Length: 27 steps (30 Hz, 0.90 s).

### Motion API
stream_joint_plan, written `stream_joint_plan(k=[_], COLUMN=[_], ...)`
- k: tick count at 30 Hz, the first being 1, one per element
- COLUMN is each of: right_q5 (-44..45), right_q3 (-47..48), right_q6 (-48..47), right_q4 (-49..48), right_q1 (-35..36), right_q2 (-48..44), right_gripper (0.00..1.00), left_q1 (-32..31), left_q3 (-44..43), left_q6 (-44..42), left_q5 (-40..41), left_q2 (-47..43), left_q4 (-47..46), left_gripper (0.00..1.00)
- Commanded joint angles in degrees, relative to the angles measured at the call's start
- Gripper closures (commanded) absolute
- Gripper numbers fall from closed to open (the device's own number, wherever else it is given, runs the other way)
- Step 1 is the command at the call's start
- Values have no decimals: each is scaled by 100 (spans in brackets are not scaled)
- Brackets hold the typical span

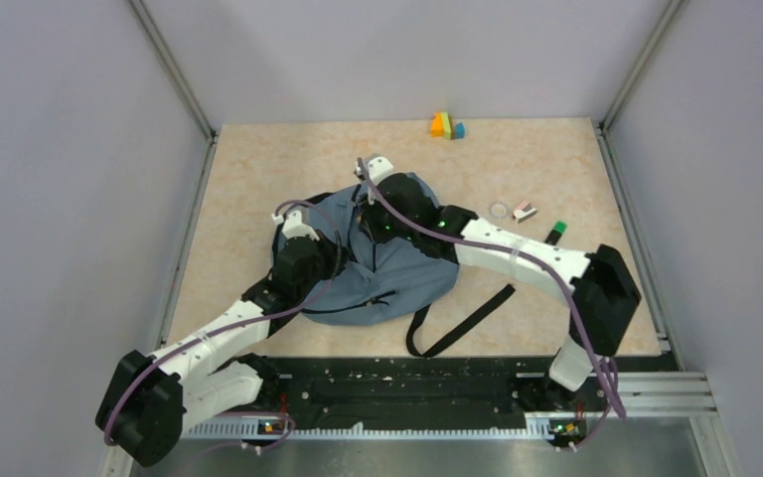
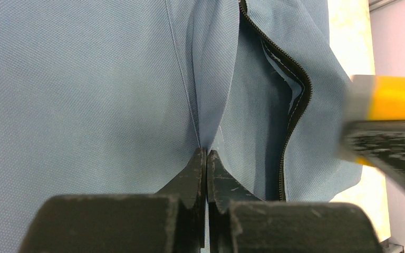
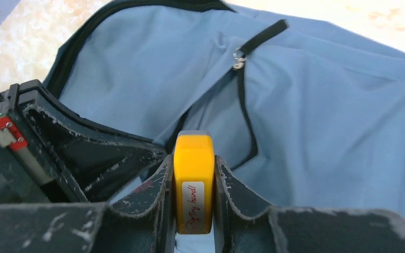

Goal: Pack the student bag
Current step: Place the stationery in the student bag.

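Your large soft dusty-blue fabric backpack [image 1: 382, 273] lies on the beige table [image 1: 556, 159]. Your left gripper [image 2: 206, 158] is pinched tight on a fold of its fabric, beside its open dark zipper [image 2: 295, 105]. Your right gripper [image 3: 193, 158] clamps a small yellow plastic block [image 3: 192, 182] over the backpack, near that zipper.

Left arm [image 1: 219, 333] stretched from lower left of overhead frame up toward centre. Left gripper [image 2: 206, 158] closed tight, fold of student bag [image 2: 84, 95] pinched between fingertips. Right arm [image 1: 522, 253] bent sharply at elbow at right of frame, forearm laid leftward toward centre. Right gripper [image 3: 192, 161] clamped on yellow block [image 3: 192, 182], block held upright between jaws. Grippers set close together at frame centre.
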State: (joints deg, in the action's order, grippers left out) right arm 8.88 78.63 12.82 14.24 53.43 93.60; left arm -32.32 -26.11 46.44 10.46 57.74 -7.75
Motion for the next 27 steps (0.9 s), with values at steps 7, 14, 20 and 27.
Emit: stream_joint_plan(k=[7,14,20,27], right_q5=[733,2306,3160,2878], right_q3=[1072,1862,1958,2050], right_q6=[328,30,-181,-191], right_q4=[478,1304,1591,1579], right_q1=[387,732,788,798], right_q2=[1177,1902,2040,1986], right_gripper=[100,98,77,40], left_q1=[10,7,7,9], left_q3=[-31,-61,-61,-72], left_q6=[13,24,46,58], left_q5=[-124,-158,-175,-189], left_q2=[-30,13,57,92], left_q4=[-51,-85,-128,-130], left_gripper=[100,100,100,100])
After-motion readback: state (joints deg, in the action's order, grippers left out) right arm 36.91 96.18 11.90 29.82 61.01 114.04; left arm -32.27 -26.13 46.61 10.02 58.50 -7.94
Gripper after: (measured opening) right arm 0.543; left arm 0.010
